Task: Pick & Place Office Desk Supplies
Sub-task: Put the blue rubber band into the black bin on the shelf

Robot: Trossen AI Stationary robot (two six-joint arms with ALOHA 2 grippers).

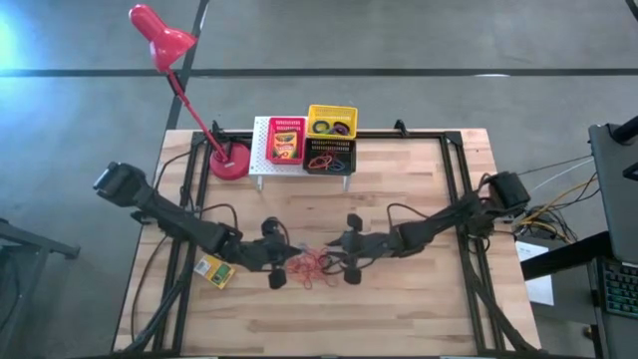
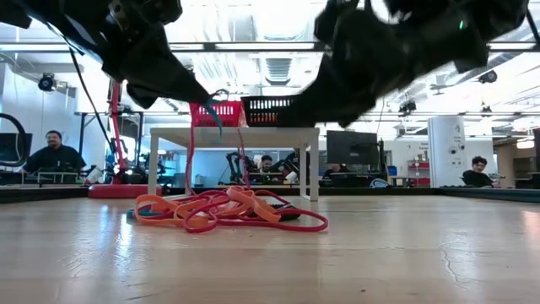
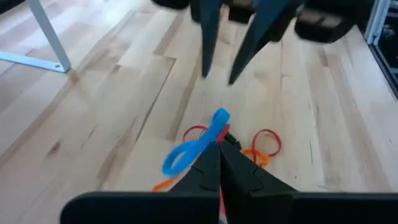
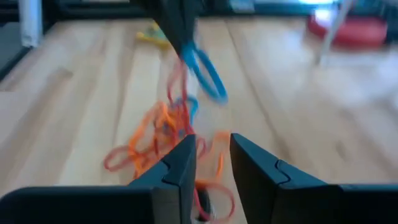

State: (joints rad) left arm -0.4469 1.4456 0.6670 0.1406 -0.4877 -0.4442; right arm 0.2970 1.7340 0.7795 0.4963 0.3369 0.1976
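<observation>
A tangle of orange-red rubber bands (image 1: 311, 265) lies on the table's middle, also seen in the low view (image 2: 228, 209). My left gripper (image 3: 219, 148) is shut on a blue rubber band (image 3: 194, 144) just above the tangle's left side. My right gripper (image 4: 212, 152) hovers open at the tangle's right side, touching nothing. A flat yellow-and-green box (image 1: 214, 271) lies near the left arm. The red basket (image 1: 286, 140), yellow basket (image 1: 331, 122) and black basket (image 1: 329, 157) sit on the white rack. My left gripper pinches the blue band between its two fingertips at one end of the loop (image 3: 216, 123). The fingers come slanting down from the table's left. The loop (image 4: 205, 71) hangs slack below the fingertips, above the tangle.
A red desk lamp (image 1: 227, 160) stands at the far left beside the white rack (image 1: 261, 150). Bare wood lies along the near edge and right of the tangle (image 1: 419, 299). People sit in the room beyond the table (image 2: 55, 152).
</observation>
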